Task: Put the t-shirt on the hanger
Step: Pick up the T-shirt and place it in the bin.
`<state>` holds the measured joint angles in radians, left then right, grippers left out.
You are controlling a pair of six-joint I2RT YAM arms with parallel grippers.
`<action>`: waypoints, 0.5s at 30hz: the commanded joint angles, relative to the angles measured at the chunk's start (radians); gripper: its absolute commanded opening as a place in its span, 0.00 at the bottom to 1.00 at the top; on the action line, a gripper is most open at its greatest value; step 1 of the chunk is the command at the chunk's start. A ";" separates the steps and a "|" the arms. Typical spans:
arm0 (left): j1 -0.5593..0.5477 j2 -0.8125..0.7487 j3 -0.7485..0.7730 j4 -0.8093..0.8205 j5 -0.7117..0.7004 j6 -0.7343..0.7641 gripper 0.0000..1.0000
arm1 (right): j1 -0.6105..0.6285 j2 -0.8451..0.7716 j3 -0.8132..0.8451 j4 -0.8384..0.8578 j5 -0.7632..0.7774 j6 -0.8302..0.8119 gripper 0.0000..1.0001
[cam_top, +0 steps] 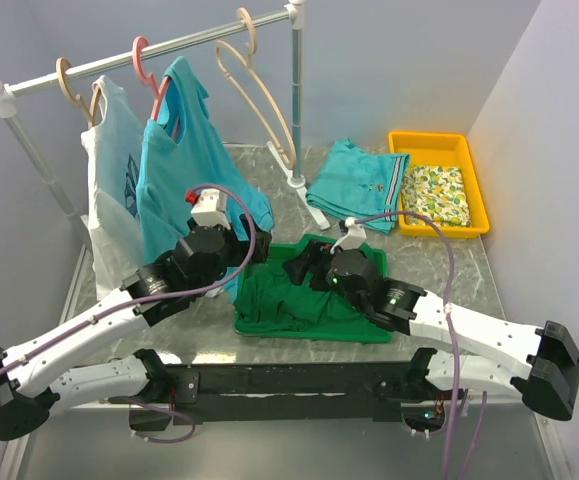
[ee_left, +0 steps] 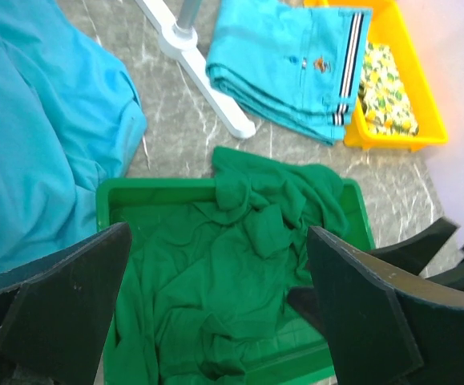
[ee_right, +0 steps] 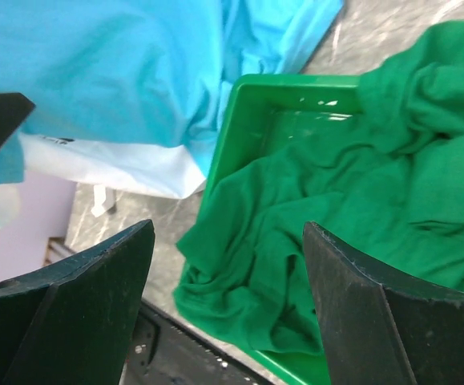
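No text, number or brand name can be read in any view. A blue print (cam_top: 131, 172) is carried on the front of the white shirt (cam_top: 107, 150) hung on the rail (cam_top: 169, 48); it is too blurred and folded to be made out. A small orange emblem (ee_left: 320, 62) is stitched on the folded turquoise shirt (ee_left: 280, 56) beside its buttons; no letters are resolved in it.

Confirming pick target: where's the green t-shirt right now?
Top view, centre, near the arms: the t-shirt lies crumpled in the green tray, just right of the hanging turquoise shirt.
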<state>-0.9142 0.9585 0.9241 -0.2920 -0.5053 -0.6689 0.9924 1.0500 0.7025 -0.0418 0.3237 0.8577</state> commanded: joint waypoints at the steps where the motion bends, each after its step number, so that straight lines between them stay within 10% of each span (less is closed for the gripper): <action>1: -0.005 0.014 -0.002 0.042 0.048 0.017 0.96 | 0.008 -0.067 -0.015 -0.032 0.087 -0.046 0.82; 15: -0.005 0.045 -0.002 0.016 0.060 0.045 0.96 | 0.008 -0.091 -0.031 -0.092 0.135 -0.069 0.83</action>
<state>-0.9146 0.9970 0.9195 -0.2947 -0.4500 -0.6464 0.9924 0.9634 0.6796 -0.1066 0.4084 0.7998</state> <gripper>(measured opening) 0.966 0.830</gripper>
